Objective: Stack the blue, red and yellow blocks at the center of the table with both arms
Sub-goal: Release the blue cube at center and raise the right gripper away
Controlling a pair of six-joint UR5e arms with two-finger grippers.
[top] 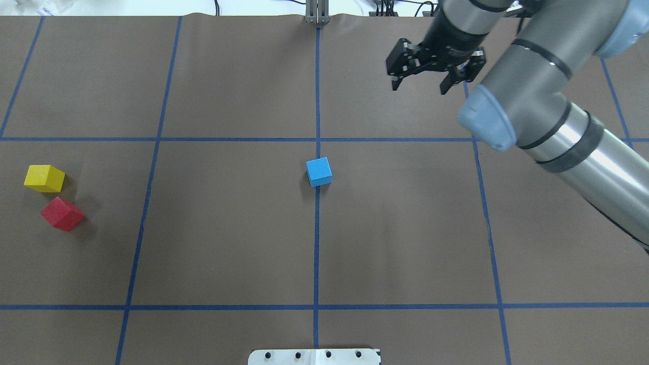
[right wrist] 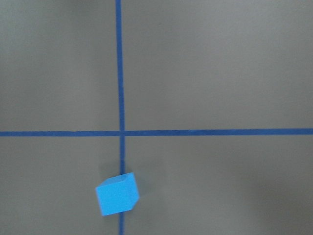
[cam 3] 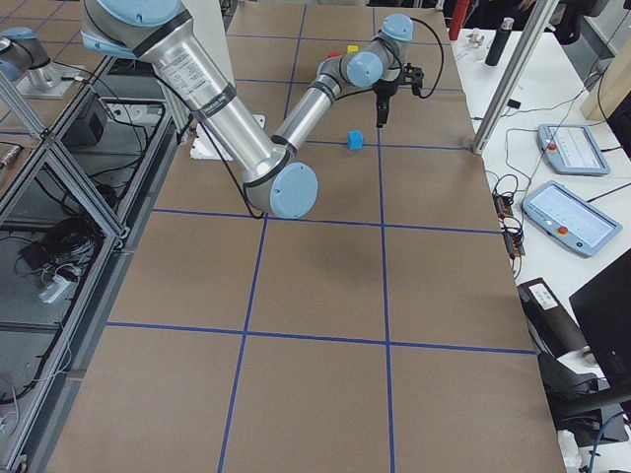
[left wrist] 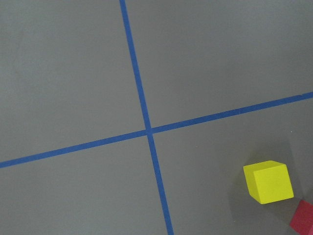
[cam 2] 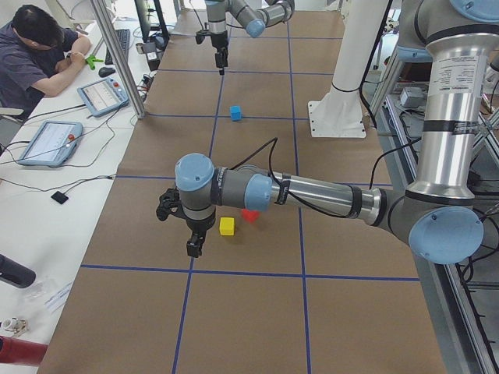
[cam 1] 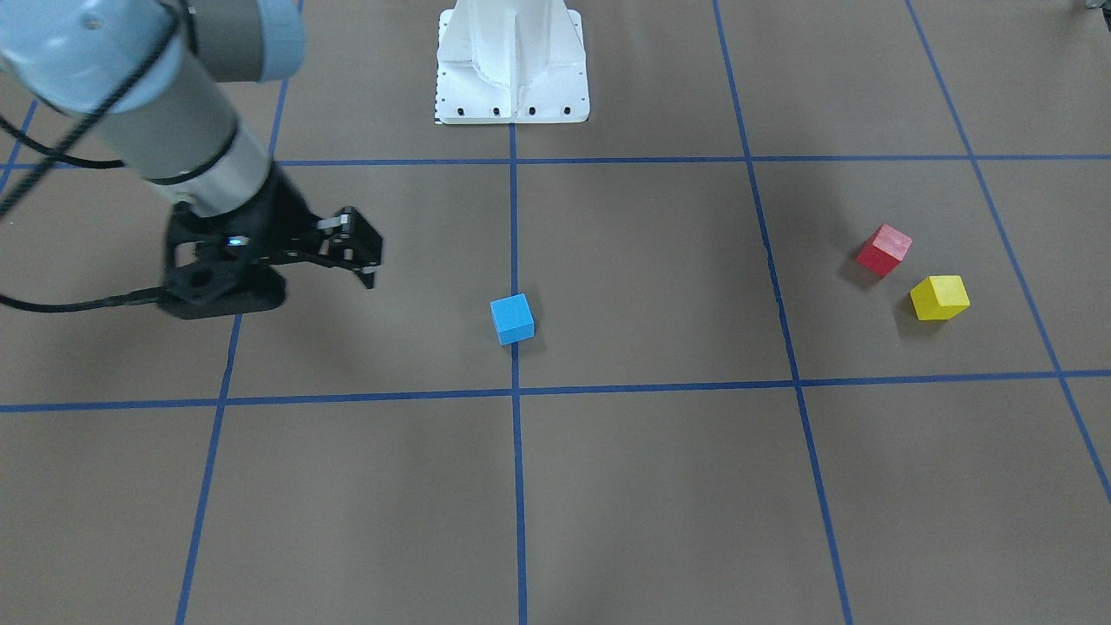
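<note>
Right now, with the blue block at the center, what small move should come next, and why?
Probably shift the left end effector across until it is over the red block. The blue block sits alone on the center line, red likely goes second, and it lies beside the yellow block on the left arm's side, only clipping the corner of the left wrist view.

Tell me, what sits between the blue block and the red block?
Between blue block and red block: only bare table and one blue tape line, per overhead view.
</note>
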